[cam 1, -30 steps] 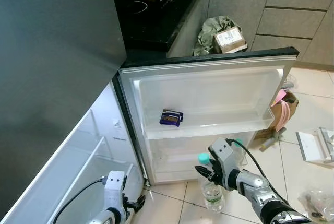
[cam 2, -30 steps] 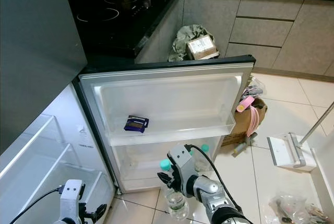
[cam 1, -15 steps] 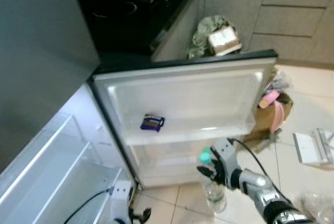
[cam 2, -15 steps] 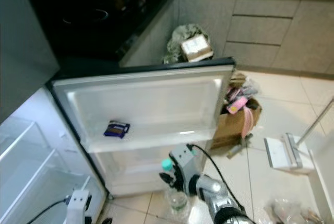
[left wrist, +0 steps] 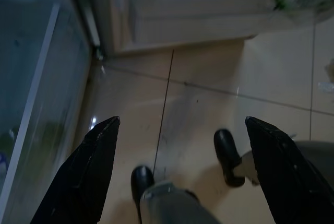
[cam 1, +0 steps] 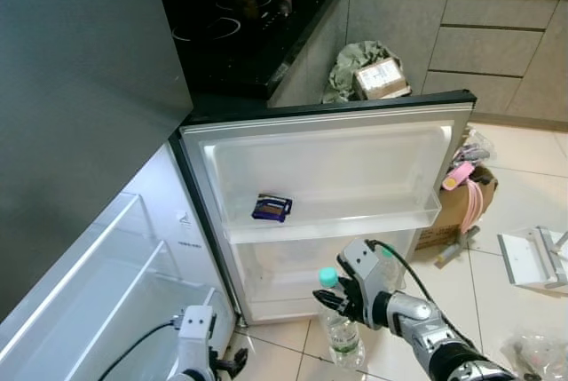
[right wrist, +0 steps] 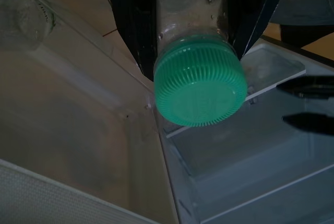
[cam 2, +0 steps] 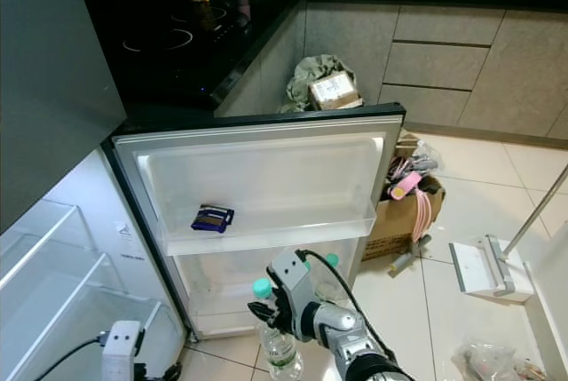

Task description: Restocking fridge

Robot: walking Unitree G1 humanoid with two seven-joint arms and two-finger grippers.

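A: Right gripper (cam 1: 342,297) still clamped on the clear plastic bottle with the green cap (cam 1: 336,326), now further left under the open white fridge door (cam 1: 328,168).

B: Wrist cam shows left gripper (left wrist: 180,145) fingers spread over beige floor tiles (left wrist: 209,104).

Silver segmented right arm (cam 1: 435,332) with dark joint bands, black cable looping over its boxy pale grey wrist block, black-fingered right gripper (cam 1: 342,297), left gripper (cam 1: 235,363) black below a white wrist block trailing a black cable
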